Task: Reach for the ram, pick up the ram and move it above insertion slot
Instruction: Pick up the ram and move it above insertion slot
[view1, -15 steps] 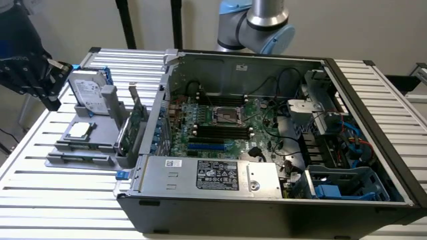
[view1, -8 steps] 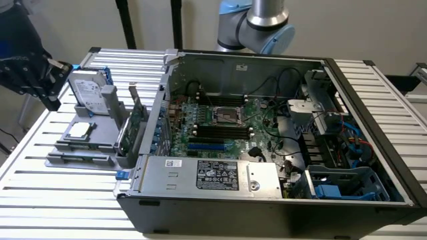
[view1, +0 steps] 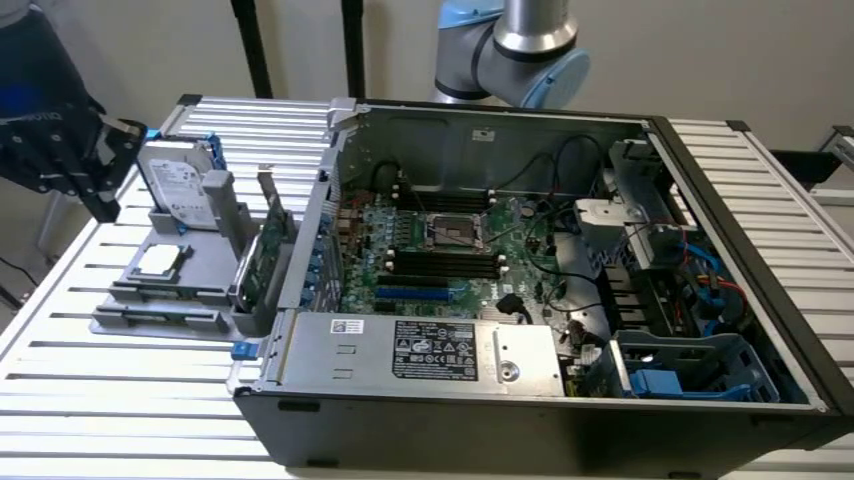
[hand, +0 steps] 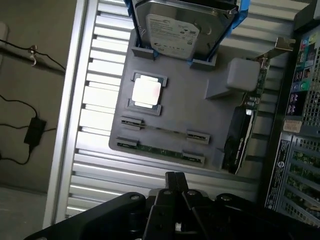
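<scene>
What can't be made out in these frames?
ram, wrist view: edge-on in gray holder, chips hidden.
motherboard slots, exterior view: too small to tell which is free.
gripper, wrist view: mostly cut off by picture edge.

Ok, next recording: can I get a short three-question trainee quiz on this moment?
1. True or false: the gripper holds the ram.
2. The square silver part lying flat on the grey holder is: A) a processor, B) a fan, C) a battery.
3. Short answer: is the computer case open or closed on its upward side?
Key: 1 false, the ram sits in its slot on the holder; 2 A; 3 open.
</scene>
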